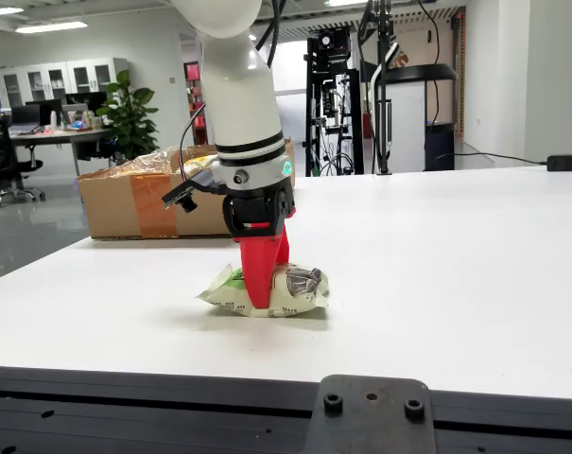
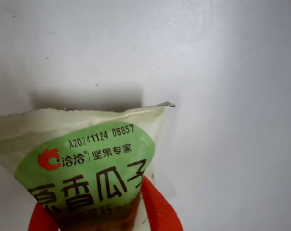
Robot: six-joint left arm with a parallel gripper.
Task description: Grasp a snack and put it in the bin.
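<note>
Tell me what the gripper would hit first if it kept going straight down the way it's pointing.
The snack bag is already between the red fingers. Just under it is the white table, so the gripper would likely press into that almost at once.

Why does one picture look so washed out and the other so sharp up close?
In the view from the side, bright ceiling lights and daylight bleach the table, leaving a faint shadow under the snack bag at the gripper. In the view that rides on the gripper, the bag's print is crisp and a soft shadow falls behind it.
</note>
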